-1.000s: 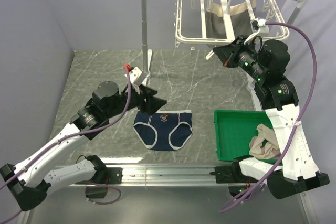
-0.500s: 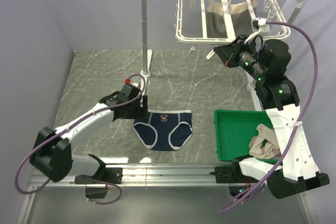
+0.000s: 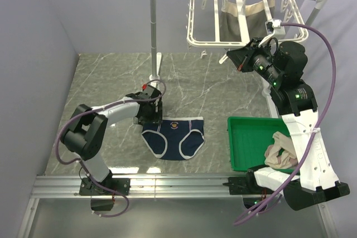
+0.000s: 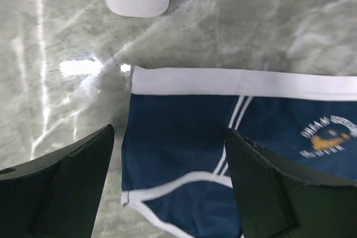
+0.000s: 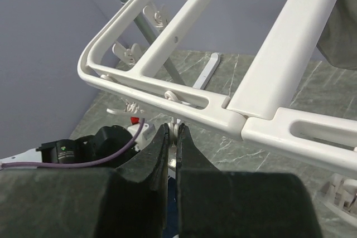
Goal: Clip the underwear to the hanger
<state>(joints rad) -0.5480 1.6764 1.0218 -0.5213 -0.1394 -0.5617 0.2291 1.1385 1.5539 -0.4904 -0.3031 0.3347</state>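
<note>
On the left of the table [image 3: 100, 76], the left claw [image 3: 150, 113] hangs low over the underwear [image 3: 173, 137], its jaws spread wide. Its wrist view shows the two fingers [image 4: 67, 193] straddling the left end of the white waistband [image 4: 234, 82], one over bare table and the other over navy cloth near the emblem [image 4: 326, 137]. The underwear lies flat on the table, well apart from the hanger [image 3: 215, 42], and is not yet clipped.

To lift it well, I judge the claw should drop straight down until its tips meet the tabletop. It should then close across the waistband corner, pinching the thick white band rather than a thin fold by the leg hole. A shallow bite would likely slip.

Further right, the hanger hangs from the stand [image 3: 153, 26] with an olive-grey garment [image 3: 234, 20] on it. The right claw [image 3: 237, 59] hovers just beneath the frame's edge and its clips [image 5: 125, 54], fingers pressed together on a white clip. A green tray [image 3: 245, 124] holds a beige cloth [image 3: 281, 154].
</note>
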